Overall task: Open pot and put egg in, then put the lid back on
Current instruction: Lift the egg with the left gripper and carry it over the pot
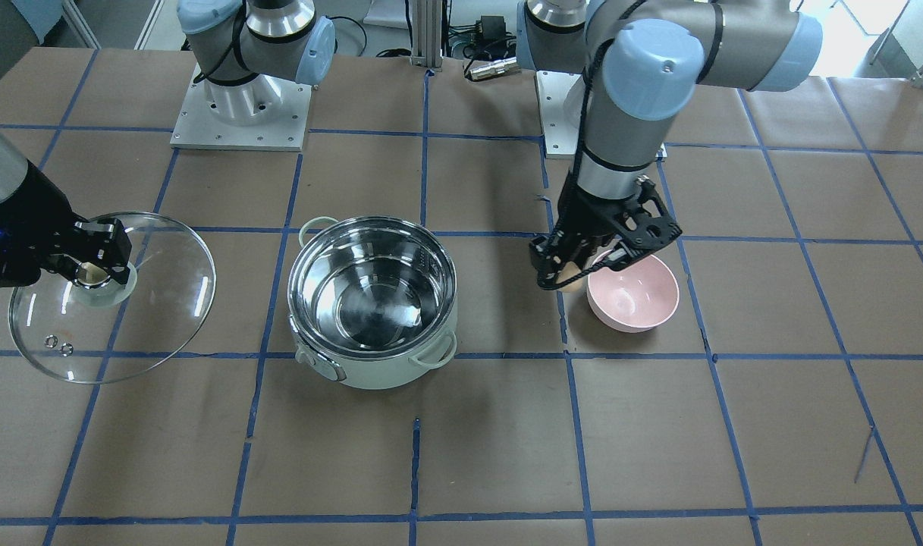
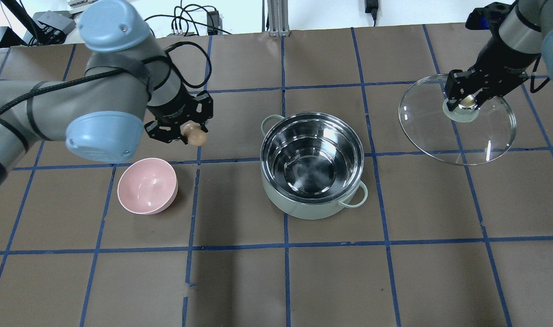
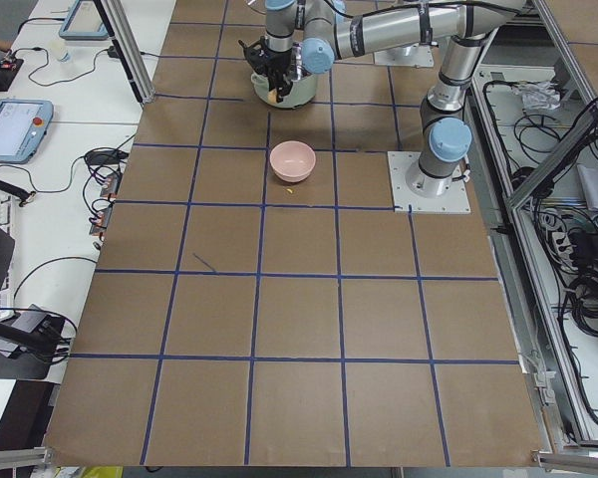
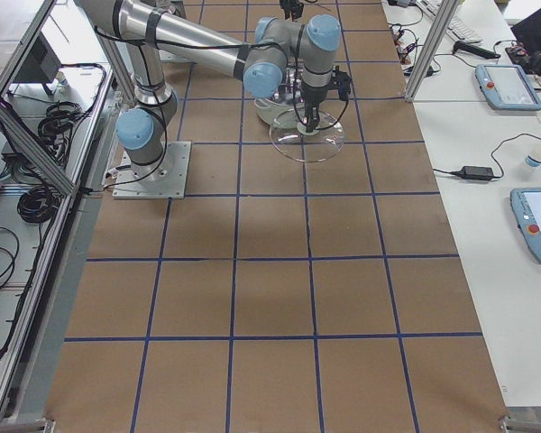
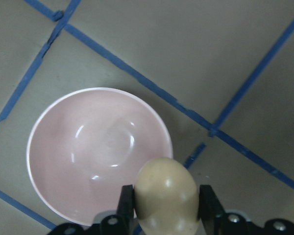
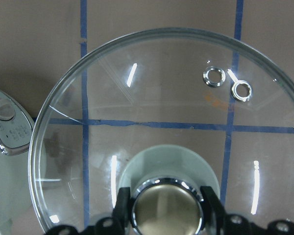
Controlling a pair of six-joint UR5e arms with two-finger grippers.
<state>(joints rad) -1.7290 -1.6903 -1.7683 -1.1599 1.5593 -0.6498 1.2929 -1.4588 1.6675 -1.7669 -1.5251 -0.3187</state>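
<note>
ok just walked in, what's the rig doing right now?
The left gripper has its jaws shut on the egg, holding it in the air by the empty pink bowl. The right gripper holds the lid by its knob, off to the side of the pot. The pot sits open and empty mid-table; the egg is not yet in.

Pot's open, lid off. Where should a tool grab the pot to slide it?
A loop handle, from straight above, one finger through the loop and one outside. The pot body looks far too wide to span, while the handles stick out sideways, clear of the rim.
</note>
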